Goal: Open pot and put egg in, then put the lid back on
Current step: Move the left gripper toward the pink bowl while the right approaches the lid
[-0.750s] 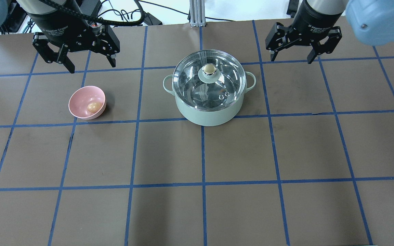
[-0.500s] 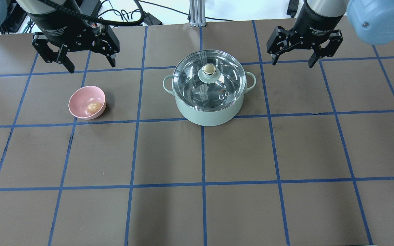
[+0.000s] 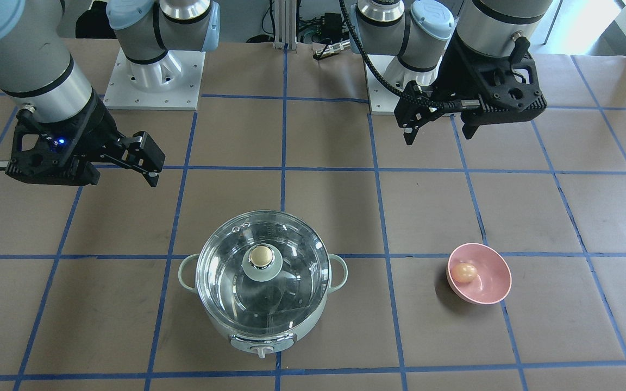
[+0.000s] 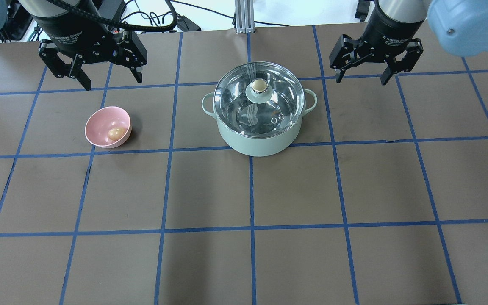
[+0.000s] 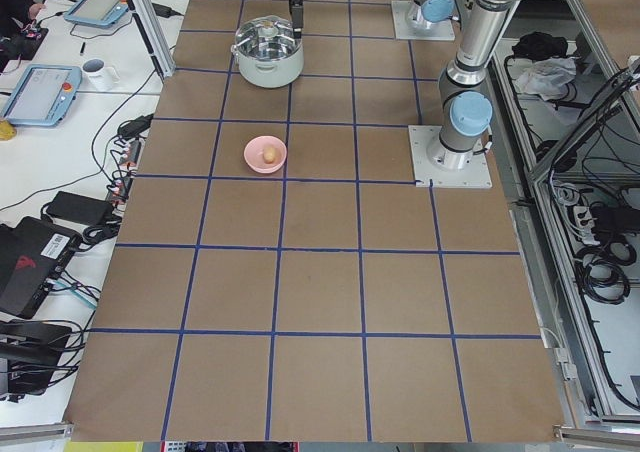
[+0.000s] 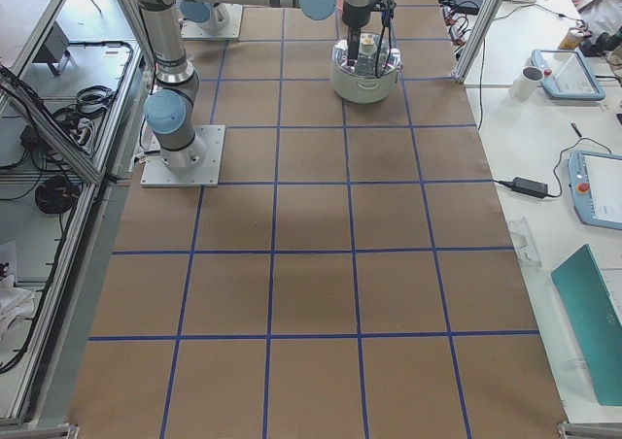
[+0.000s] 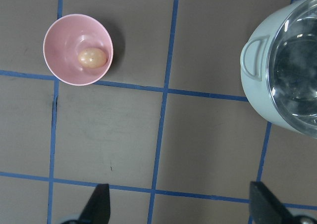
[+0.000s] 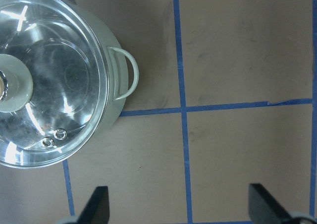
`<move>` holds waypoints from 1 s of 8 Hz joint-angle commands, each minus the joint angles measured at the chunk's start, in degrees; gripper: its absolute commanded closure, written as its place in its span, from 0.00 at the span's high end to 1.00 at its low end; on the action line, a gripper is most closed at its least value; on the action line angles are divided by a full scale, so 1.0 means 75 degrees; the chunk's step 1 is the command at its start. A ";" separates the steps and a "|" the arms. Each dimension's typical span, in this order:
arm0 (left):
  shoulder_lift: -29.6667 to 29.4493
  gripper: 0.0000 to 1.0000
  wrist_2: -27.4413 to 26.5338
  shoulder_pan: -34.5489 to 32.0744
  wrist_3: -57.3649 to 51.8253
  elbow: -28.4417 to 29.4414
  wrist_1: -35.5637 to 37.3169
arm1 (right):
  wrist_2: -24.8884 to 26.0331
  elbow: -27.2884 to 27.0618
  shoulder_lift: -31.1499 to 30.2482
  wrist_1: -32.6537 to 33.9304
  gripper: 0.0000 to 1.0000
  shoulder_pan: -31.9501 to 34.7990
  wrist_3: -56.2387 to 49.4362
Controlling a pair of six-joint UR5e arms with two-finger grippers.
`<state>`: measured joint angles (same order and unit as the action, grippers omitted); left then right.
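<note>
The mint-green pot (image 4: 256,142) stands mid-table with the clear glass lid (image 4: 235,99) on it, and its front dial shows in the front-facing view (image 3: 261,350). The lid's gold-capped knob (image 4: 259,86) is free. The tan egg (image 4: 116,133) lies in a pink bowl (image 4: 100,120) to the pot's left, and also shows in the left wrist view (image 7: 92,58). My left gripper (image 4: 112,82) hangs open and empty behind the bowl. My right gripper (image 4: 361,79) hangs open and empty behind and to the right of the pot. The right wrist view shows the pot's handle (image 8: 130,75).
The table is covered in brown paper with a blue tape grid (image 4: 250,190). The arm bases (image 3: 155,70) stand at the robot's edge. A side bench with tablets (image 5: 40,82) and cables runs along the edge opposite the arm bases.
My right gripper has shifted slightly. My left gripper has barely moved. The pot, the lid, the bowl and the egg have not moved.
</note>
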<state>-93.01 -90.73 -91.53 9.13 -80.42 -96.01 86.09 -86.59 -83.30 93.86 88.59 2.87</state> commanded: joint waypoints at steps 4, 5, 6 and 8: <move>-0.1001 1.00 0.0039 0.0576 -0.0034 -0.0688 0.2387 | 0.0099 -0.0045 0.0255 0.0318 1.00 0.0012 -0.0008; -0.1086 1.00 0.0004 0.0834 -0.0115 -0.0923 0.2615 | 0.0378 -0.0068 0.0244 0.0305 1.00 0.0012 -0.0007; -0.1214 1.00 0.0003 0.1196 -0.0661 -0.1181 0.2664 | 0.0404 -0.0080 0.0244 0.0294 1.00 0.0012 -0.0007; -0.1250 1.00 0.0004 0.1678 -0.1146 -0.1452 0.2676 | 0.0264 -0.0115 0.0255 0.0422 1.00 0.0024 0.0039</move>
<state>-101.81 -90.64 -82.10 3.68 -89.45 -76.43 88.55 -87.17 -81.46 96.27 88.68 2.86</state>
